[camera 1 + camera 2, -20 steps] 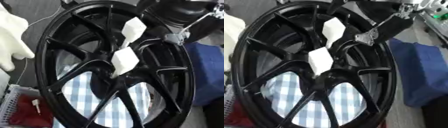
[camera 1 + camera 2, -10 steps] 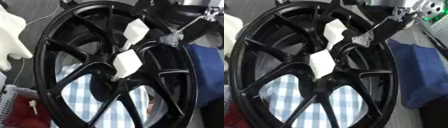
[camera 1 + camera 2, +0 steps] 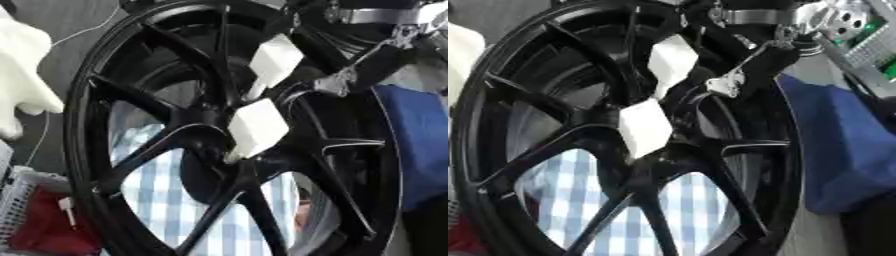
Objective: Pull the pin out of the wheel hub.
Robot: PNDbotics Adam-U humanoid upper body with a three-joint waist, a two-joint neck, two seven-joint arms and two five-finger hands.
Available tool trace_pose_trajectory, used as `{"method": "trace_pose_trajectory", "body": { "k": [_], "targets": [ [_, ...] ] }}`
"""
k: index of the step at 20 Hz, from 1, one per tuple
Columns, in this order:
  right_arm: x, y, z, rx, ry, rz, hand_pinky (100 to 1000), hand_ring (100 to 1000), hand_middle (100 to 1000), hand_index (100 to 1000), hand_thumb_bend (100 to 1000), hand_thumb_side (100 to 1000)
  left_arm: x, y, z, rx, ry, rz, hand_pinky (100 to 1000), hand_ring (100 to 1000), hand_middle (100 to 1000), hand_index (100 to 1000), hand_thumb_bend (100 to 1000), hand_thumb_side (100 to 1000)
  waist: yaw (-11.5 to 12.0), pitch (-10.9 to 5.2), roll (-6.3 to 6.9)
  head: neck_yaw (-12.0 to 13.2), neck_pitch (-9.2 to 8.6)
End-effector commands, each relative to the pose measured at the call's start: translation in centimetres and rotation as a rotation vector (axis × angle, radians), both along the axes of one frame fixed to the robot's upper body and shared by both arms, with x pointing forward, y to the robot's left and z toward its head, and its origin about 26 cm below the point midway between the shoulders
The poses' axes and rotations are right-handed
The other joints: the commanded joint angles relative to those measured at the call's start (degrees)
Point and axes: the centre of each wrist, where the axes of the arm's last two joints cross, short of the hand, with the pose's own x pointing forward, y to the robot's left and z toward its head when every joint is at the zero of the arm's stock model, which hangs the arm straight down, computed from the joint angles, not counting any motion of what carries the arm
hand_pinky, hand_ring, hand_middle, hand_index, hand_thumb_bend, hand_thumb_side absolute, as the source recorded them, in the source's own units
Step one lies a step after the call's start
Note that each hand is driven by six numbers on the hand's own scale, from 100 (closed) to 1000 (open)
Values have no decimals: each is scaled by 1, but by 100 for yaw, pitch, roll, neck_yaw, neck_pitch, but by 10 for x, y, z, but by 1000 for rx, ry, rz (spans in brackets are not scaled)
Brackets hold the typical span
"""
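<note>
Right hand [image 3: 262,100] reaches in at upright wheel hub's [image 3: 210,140] upper right.

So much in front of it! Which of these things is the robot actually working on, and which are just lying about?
Part of the job:
- black wheel hub
- white blocks at its centre, perhaps the pin
- right robot hand, reaching in by the spokes

Just lying about:
- checked cloth behind the wheel
- blue cloth
- basket holding something red
- white glove-like shape at the left
</note>
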Motion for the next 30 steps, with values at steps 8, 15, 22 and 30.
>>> {"method": "trace_pose_trajectory", "body": {
  "k": [8, 15, 22, 30],
  "targets": [
    [6, -3, 4, -9, -20, -22, 898, 883, 747, 866, 100, 268, -3, -1, 6, 1, -20, 7, 633, 699, 628, 725, 101, 791, -36, -50, 58, -19, -51],
    [11, -2, 0, 72, -29, -7, 853, 752, 432, 569, 100, 233, -3, -1, 5, -4, -13, 13, 633, 700, 626, 722, 101, 794, -38, -53, 58, -8, -34],
    [12, -2, 1, 227, 60, 31, 831, 681, 331, 456, 100, 214, -4, 0, 3, -11, -9, 23, 635, 701, 626, 722, 100, 790, -62, -141, 58, -11, 33],
    [-2, -11, 6, 318, 141, 30, 809, 637, 280, 399, 100, 216, -5, 2, 2, -22, -3, 30, 636, 701, 626, 722, 103, 787, -99, -259, 58, -38, 66]
  ]
}}
